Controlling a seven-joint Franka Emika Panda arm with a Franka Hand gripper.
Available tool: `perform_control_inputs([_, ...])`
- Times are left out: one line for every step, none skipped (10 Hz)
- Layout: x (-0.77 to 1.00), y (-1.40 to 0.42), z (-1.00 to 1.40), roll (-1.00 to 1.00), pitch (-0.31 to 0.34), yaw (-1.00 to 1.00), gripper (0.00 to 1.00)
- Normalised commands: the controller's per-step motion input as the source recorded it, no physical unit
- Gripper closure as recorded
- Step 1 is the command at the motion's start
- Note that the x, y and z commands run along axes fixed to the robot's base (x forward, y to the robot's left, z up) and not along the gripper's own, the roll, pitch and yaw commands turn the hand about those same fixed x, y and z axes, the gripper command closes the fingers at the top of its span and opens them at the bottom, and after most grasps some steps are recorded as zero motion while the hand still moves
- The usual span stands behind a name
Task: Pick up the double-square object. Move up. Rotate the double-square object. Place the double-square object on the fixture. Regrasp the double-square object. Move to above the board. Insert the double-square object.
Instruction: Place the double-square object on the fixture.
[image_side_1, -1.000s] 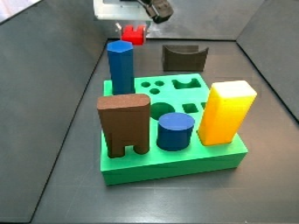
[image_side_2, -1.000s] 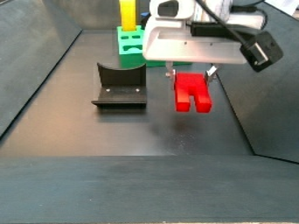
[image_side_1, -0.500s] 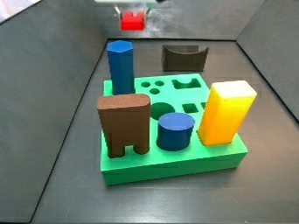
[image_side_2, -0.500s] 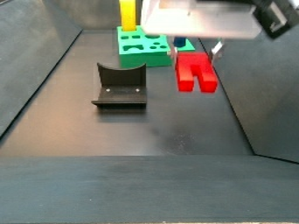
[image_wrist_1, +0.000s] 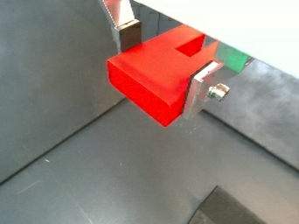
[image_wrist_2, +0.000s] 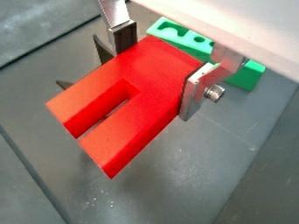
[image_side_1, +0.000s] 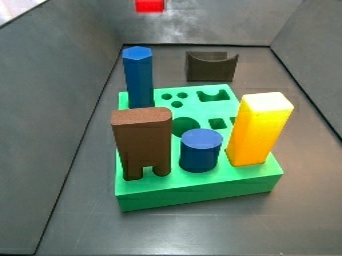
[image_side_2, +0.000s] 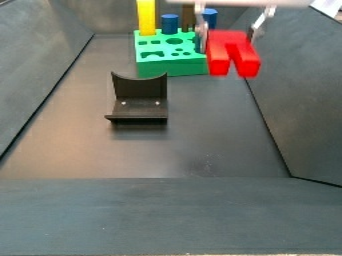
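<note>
The double-square object (image_side_2: 230, 52) is a glossy red stepped block hanging in the air, high above the floor. My gripper (image_side_2: 233, 35) is shut on it, with a silver finger (image_wrist_2: 201, 87) pressed to each side. Both wrist views show the red block (image_wrist_1: 158, 72) clamped between the plates, its open slot (image_wrist_2: 100, 109) pointing sideways. In a side view only the block's tip (image_side_1: 150, 6) shows at the upper edge. The dark-brown fixture (image_side_2: 136, 97) stands on the floor, below and to the side of the block. The green board (image_side_1: 201, 185) lies apart from it.
On the board stand a blue hexagonal column (image_side_1: 138, 75), a brown arch block (image_side_1: 140, 140), a blue cylinder (image_side_1: 201, 150) and a yellow block (image_side_1: 258, 127). Shaped holes (image_side_1: 201, 98) show in the board's top. Sloped grey walls (image_side_2: 47, 90) bound the floor.
The gripper has risen with the red block held in it. The block went from lower down to near the upper edge of both side views.
</note>
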Motion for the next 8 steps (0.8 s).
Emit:
perform_control_inputs([0.0, 0.02, 0.21, 0.05, 0.071, -0.01, 1.0])
perform_control_inputs([1.0, -0.37, 0.16, 0.19, 0.236, 0.12, 1.0])
perform_control_inputs([1.0, -0.36, 0.13, 0.18, 0.244, 0.12, 1.0])
perform_control_inputs([1.0, -0.32, 0.12, 0.17, 0.251, 0.11, 1.0])
perform_control_inputs([1.0, -0.29, 0.11, 0.15, 0.217, 0.09, 1.0])
perform_control_inputs([1.0, -0.27, 0.1, 0.12, 0.177, 0.08, 1.0])
perform_control_inputs([1.0, -0.25, 0.09, 0.11, 0.153, 0.06, 1.0])
perform_control_inputs([1.0, -0.24, 0.09, 0.1, 0.145, 0.06, 1.0])
